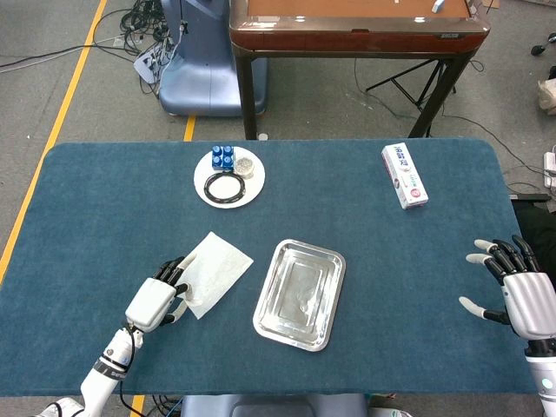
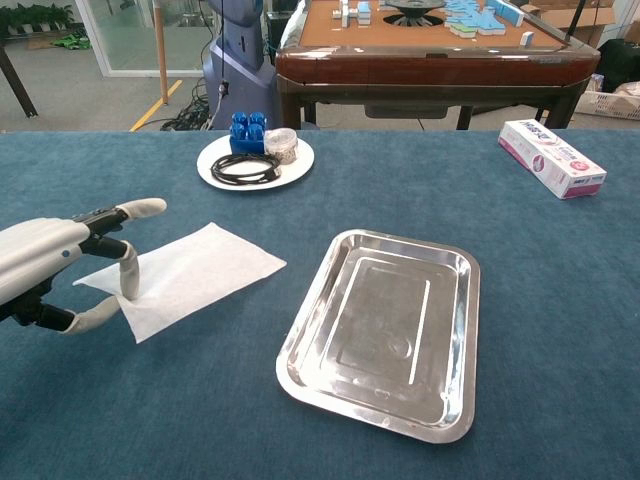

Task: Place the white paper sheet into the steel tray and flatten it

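Observation:
The white paper sheet (image 1: 219, 269) (image 2: 195, 275) lies on the blue table cloth with its left edge lifted, just left of the steel tray (image 1: 300, 294) (image 2: 385, 330), which holds nothing. My left hand (image 1: 156, 300) (image 2: 55, 270) is at the sheet's left corner. One finger comes down onto the paper and the thumb closes in at its near edge, pinching it. The other fingers point out over the sheet. My right hand (image 1: 519, 291) hovers at the table's right edge with fingers spread and holds nothing. It shows only in the head view.
A white plate (image 1: 208, 193) (image 2: 215, 175) with blue blocks, a black cable and a small jar sits at the back, left of centre. A pink and white box (image 1: 405, 175) (image 2: 552, 158) lies at the back right. A brown table stands beyond the far edge.

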Robot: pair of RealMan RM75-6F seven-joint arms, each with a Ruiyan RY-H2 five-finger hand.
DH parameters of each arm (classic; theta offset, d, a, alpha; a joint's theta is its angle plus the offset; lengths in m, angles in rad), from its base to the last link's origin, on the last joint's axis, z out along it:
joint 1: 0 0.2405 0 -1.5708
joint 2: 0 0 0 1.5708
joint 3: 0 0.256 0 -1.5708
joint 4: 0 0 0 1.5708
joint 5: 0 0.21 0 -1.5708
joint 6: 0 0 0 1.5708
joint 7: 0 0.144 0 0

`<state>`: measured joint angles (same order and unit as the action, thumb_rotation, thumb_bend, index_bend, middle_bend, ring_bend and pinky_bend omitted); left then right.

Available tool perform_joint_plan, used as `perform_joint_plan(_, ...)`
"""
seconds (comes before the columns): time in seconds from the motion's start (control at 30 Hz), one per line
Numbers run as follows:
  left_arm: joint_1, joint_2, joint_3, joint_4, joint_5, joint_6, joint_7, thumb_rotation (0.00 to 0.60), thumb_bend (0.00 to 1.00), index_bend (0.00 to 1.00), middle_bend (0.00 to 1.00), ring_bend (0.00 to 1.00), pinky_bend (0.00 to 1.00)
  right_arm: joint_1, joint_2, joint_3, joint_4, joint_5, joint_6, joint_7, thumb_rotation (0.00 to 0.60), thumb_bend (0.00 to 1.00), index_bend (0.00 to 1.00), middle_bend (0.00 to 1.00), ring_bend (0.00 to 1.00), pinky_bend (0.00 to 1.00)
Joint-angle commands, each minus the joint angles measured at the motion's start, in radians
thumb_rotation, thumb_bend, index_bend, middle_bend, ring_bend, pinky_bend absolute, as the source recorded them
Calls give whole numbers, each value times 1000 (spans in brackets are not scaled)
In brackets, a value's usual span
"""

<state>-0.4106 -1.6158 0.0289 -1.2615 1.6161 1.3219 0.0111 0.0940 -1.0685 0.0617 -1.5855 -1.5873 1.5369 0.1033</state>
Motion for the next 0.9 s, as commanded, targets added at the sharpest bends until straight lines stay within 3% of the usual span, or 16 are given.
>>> perform_joint_plan(0.03,18,42,-5,-86,-3,27,41,600,437,562,0,0,121,0,0,-1,-1,-2,1,-1,600,0,341,228,140,5)
perform_joint_plan(0.6,24,133,-20,-386,77,82,141,600,459,661,0,0,123,3,-5,-3,-1,-4,-6,-11,600,0,340,228,140,5)
perform_joint_plan(0.9,-33,136,-77,-483,89,28,210,600,459,663,0,0,122,5,-5,-3,0,-1,-10,-10,600,0,340,228,140,5)
